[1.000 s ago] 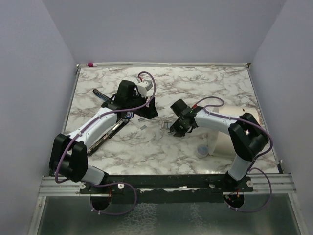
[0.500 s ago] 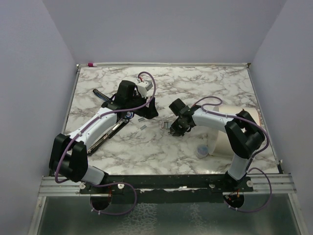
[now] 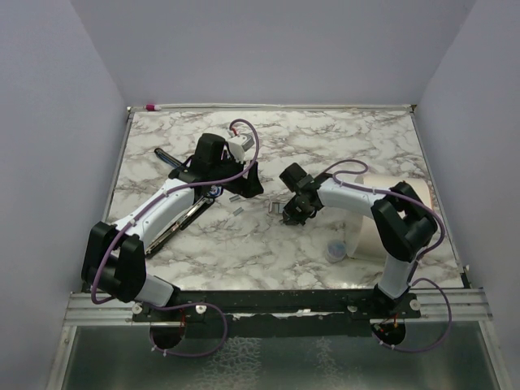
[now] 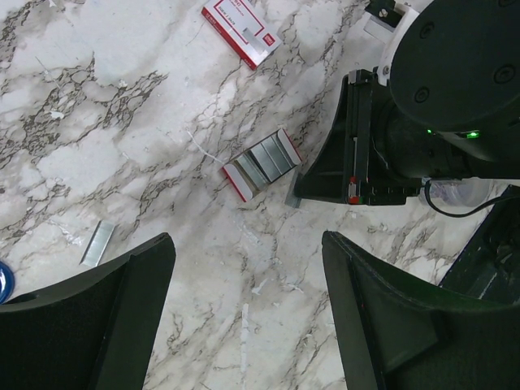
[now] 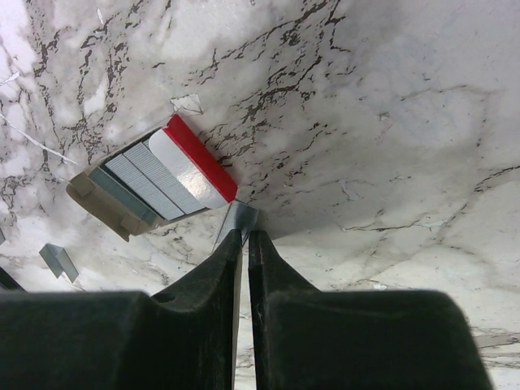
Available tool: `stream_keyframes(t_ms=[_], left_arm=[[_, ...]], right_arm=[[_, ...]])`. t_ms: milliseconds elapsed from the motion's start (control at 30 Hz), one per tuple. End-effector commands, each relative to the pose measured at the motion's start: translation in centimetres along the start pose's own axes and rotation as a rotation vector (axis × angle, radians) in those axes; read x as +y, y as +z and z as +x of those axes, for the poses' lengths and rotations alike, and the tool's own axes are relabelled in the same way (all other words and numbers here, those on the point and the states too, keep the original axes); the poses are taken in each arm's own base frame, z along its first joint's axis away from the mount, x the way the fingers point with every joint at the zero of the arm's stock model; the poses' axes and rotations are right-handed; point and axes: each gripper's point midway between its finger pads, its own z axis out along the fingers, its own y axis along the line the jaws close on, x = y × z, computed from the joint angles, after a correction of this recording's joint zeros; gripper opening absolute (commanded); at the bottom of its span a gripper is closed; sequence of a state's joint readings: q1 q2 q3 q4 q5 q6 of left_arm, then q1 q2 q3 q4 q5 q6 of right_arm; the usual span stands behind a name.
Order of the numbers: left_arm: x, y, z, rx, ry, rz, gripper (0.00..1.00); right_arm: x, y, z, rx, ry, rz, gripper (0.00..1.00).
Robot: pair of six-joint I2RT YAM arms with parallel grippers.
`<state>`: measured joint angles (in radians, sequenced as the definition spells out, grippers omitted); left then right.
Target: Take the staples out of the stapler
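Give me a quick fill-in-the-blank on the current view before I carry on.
1. The right tool pinches a staple strip beside the tray with the ____ edge.
2. The left tool has its jaws ____.
3. Another loose strip lies on the ____-patterned table.
Missing: red; open; marble.

Both arms share one build: the left arm (image 3: 166,203) and the right arm (image 3: 353,197) have smooth white shell links set between bulky matte-black joint housings (image 3: 114,260). A thin purple cable (image 3: 248,138) loops along each arm, and more purple cable curls out below the bases. A small white block (image 3: 237,147) is mounted at the left wrist. The left hand (image 4: 248,244) has two broad black wedge-shaped fingers (image 4: 89,317) with plain smooth faces. The right hand (image 5: 245,234) has the same black fingers, tapering to narrow tips. Seen from the left wrist, the right wrist housing (image 4: 463,73) is rounded and black, with recessed screws (image 4: 421,95), a green light (image 4: 470,134) and a small red mark (image 4: 351,180).
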<state>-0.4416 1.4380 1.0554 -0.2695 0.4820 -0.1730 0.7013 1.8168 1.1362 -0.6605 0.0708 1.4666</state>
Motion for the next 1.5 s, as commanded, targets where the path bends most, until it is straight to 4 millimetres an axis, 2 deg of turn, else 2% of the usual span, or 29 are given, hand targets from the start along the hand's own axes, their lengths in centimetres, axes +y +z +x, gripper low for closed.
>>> stream_keyframes(t_ms=[0,100,300,433,500,633,767,900,967,1067,1267,1467], left_arm=[[-1.4,-0.8,-1.0,-0.041,0.031,0.038,0.76],[-1.3,-0.7,-0.9,-0.039,0.030,0.036,0.76],[-1.1,-0.6,-0.7,-0.034,0.030,0.026,0.77],[-0.8,-0.3,-0.4,-0.023,0.025,0.020,0.77],[-0.8,0.0,-0.2,-0.015,0.015,0.028,0.81],[-0.9,1.4,0.7,0.013,-0.043,0.070,0.83],[-0.5,3.6,2.2,0.060,-0.117,0.063,0.75],[0.3,6.0,3.8,0.108,-0.193,0.005,0.63],[0.4,7.1,4.5,0.132,-0.209,-0.013,0.61],[0.9,8.6,5.6,0.171,-0.220,-0.053,0.56],[1.0,10.5,6.3,0.212,-0.224,-0.072,0.54],[2.1,11.0,6.9,0.235,-0.198,-0.127,0.53]], right_arm=[[0.0,0.1,-0.5,-0.039,0.004,0.022,0.07],[0.0,-0.1,-0.5,-0.039,-0.001,0.020,0.01],[0.0,-0.9,-0.5,-0.039,-0.060,-0.023,0.01],[0.2,-2.1,-0.7,-0.057,-0.168,-0.097,0.01],[0.6,-3.0,-1.0,-0.081,-0.250,-0.167,0.01],[2.5,-5.5,-1.6,-0.165,-0.453,-0.364,0.01],[4.7,-8.8,-2.7,-0.270,-0.676,-0.533,0.01],[5.6,-10.3,-4.3,-0.303,-0.796,-0.570,0.01],[6.1,-10.7,-4.6,-0.310,-0.837,-0.596,0.01],[6.3,-10.5,-4.8,-0.282,-0.861,-0.629,0.01],[5.9,-8.5,-4.3,-0.166,-0.862,-0.669,0.01],[6.1,-7.5,-3.5,-0.115,-0.873,-0.705,0.01]])
